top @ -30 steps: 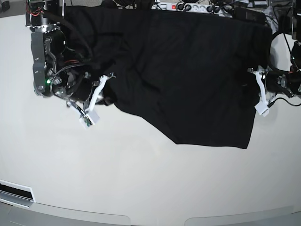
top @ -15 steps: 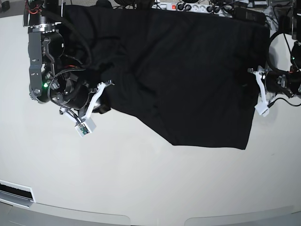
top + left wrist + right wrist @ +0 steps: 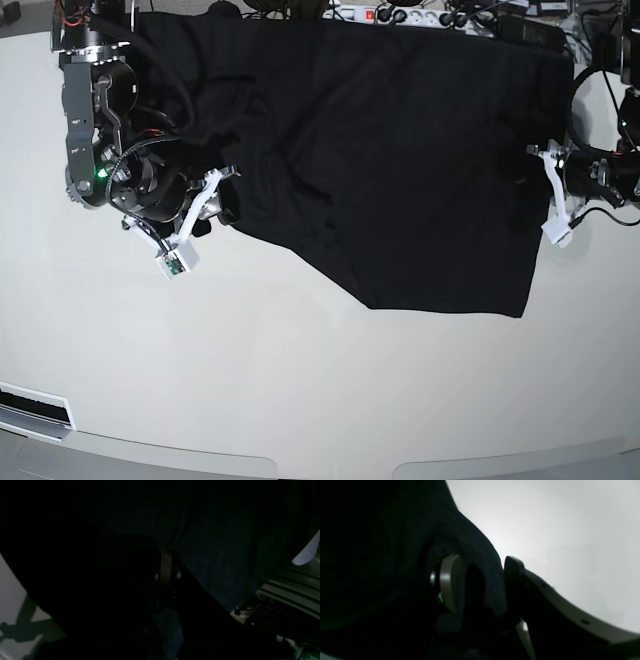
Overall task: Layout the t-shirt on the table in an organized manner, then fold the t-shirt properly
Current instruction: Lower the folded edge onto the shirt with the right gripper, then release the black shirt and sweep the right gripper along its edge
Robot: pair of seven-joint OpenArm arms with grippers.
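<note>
The table (image 3: 300,390) is big, white and shiny, and most of its near part is bare. At the far edge there are wires and a power strip (image 3: 385,14).

The shirt (image 3: 400,160) is black and lies on the far half of the table. It is spread out but not neat. One corner hangs down toward the front like a point, and the cloth is bunched and wrinkled on the side by the right arm.

The right gripper (image 3: 222,192) is at that bunched edge. In its wrist view the two fingers stand apart, with a fold of black cloth lying loose between them. One finger (image 3: 448,582) is on one side of the fold, and the dark one is on the other. It does not look like a squeeze, so I think the grip is let go or not yet made.

The left gripper (image 3: 538,168) is at the other edge of the shirt. Its wrist view is very dark, but its fingers are closed tight, and they seem to pinch the shirt's edge there.

The step in hand looks like pulling the shirt flat. To do it well, the right gripper should take just the edge, not a fat lump. Then both arms should pull away from each other, slow and low over the table, so the wrinkles go out. The left side should hold firm and not slip. Pulling too hard could drag the whole shirt off the far edge.
</note>
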